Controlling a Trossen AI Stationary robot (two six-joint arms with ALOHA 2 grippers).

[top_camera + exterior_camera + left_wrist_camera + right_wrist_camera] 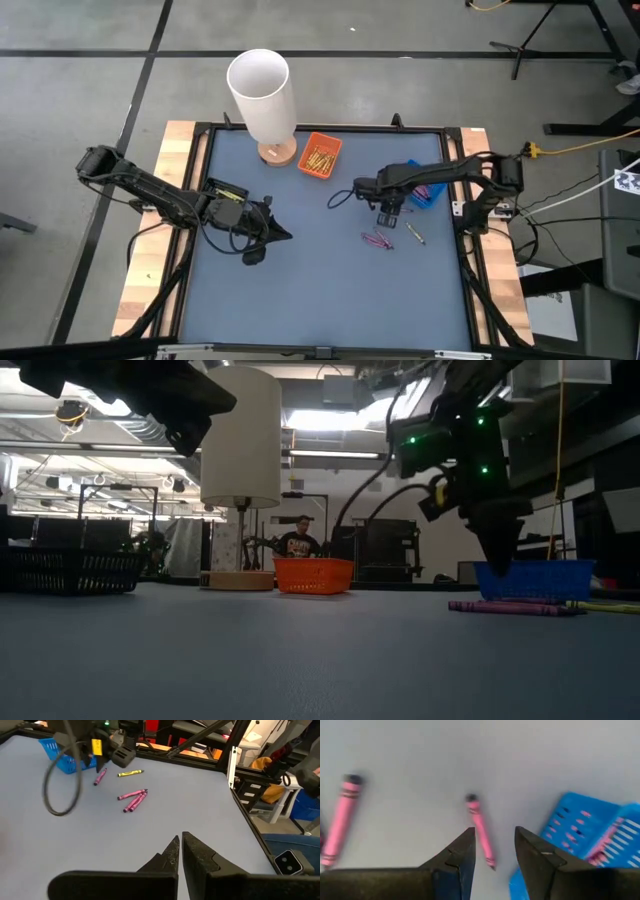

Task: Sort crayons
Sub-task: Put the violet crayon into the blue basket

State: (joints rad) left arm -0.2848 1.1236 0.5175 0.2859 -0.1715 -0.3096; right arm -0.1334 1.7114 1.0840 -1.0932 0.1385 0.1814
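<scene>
Pink-purple crayons lie flat on the blue-grey table: one (481,832) right under my right gripper (494,831), and a small cluster (134,797) nearer the middle. A yellow crayon (131,772) lies beside them. My right gripper (388,218) points down, open, with its fingers on either side of the first crayon and above it. Next to it stands the blue tray (585,835) with pink crayons inside. The orange tray (320,155) at the back holds yellow crayons. My left gripper (179,839) hovers shut over the table's left half (285,236).
A white cylinder lamp (262,95) on a wooden base stands at the far edge, left of the orange tray. A black cable loop (340,197) hangs by the right arm. Wooden strips (170,160) and a black frame border the table. A person sits far behind.
</scene>
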